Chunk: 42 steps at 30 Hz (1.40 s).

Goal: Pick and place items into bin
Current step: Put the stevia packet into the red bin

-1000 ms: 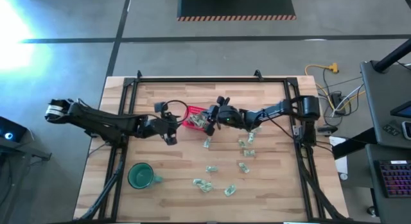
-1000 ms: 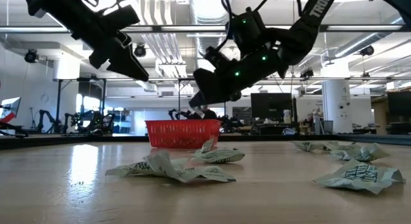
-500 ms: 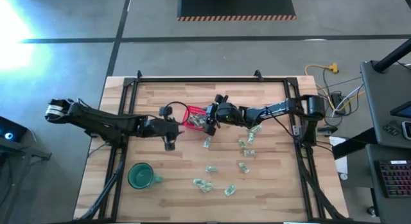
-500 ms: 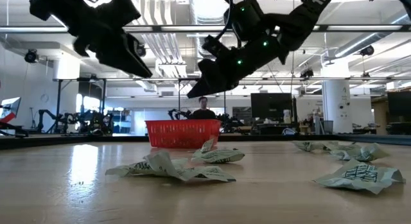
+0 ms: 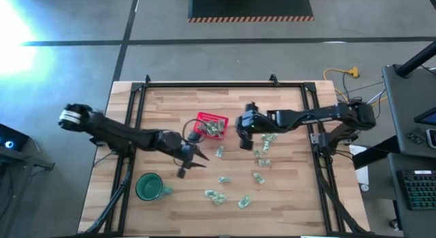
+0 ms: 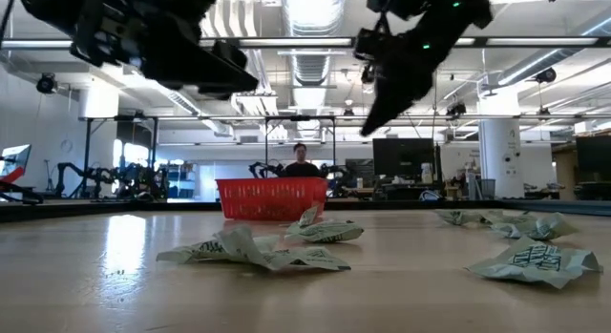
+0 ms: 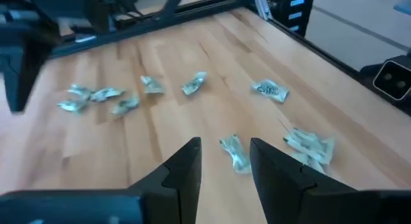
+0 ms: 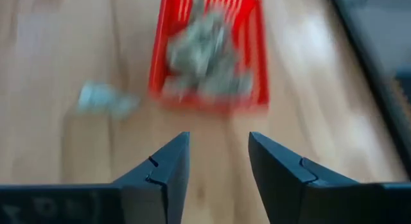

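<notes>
The red bin [image 5: 211, 127] stands mid-table with several pale green-and-white items [image 8: 205, 54] inside. More items lie loose on the wood to its near right, such as one [image 5: 219, 153] close to the bin and others [image 5: 262, 156] [image 5: 215, 195] farther off. My left gripper [image 5: 193, 159] hovers open, near-left of the bin, above the table; one item [image 7: 234, 153] lies beyond its fingers. My right gripper [image 5: 244, 134] hangs open in the air just right of the bin, with nothing between its fingers [image 8: 164, 172].
A dark-green mug [image 5: 150, 187] stands near the table's near left corner. A black metal frame [image 5: 225, 84] borders the table. One loose item [image 8: 103, 99] lies on the table just outside the bin. In the low view a person [image 6: 302, 161] shows in the room behind.
My right gripper has drawn back from over the bin toward the table's right edge. My left gripper has left the bin's left side and swung toward the near edge and to the right, toward the loose items. The bin and the loose items have stayed put.
</notes>
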Available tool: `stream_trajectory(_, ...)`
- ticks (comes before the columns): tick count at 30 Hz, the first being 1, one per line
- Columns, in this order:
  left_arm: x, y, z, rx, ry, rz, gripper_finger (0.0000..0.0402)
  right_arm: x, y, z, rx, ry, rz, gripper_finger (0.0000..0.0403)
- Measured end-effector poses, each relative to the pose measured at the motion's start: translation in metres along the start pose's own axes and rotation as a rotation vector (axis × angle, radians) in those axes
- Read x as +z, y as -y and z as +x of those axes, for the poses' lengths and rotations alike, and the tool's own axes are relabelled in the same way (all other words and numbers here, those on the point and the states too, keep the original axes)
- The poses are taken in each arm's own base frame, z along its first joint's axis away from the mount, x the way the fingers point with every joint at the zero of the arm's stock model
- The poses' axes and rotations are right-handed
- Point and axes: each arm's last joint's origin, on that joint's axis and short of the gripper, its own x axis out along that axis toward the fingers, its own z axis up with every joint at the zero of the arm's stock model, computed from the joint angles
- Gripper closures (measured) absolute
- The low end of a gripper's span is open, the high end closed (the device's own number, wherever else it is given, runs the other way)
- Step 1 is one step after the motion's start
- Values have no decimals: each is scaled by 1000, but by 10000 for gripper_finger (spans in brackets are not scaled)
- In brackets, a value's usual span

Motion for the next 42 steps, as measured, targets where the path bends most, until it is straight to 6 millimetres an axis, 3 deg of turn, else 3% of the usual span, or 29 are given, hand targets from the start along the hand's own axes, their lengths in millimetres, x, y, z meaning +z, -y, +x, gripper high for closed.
stream_trajectory(8,-10,-5,57,-25,23,21,285,-33,-18,-26,37,-130,85,257)
stream_trajectory(16,-21,-3,100,-170,-27,6,285,-66,-32,-25,58,-156,111,265)
stream_trajectory(20,-26,-2,112,-207,-44,-14,285,-76,-32,-23,51,-172,125,270)
stream_trajectory(34,-52,2,112,-171,-206,-48,285,-76,-31,-25,59,-105,140,275)
stream_trajectory(42,-54,2,112,-166,-222,-43,285,-76,-31,-25,59,-104,135,273)
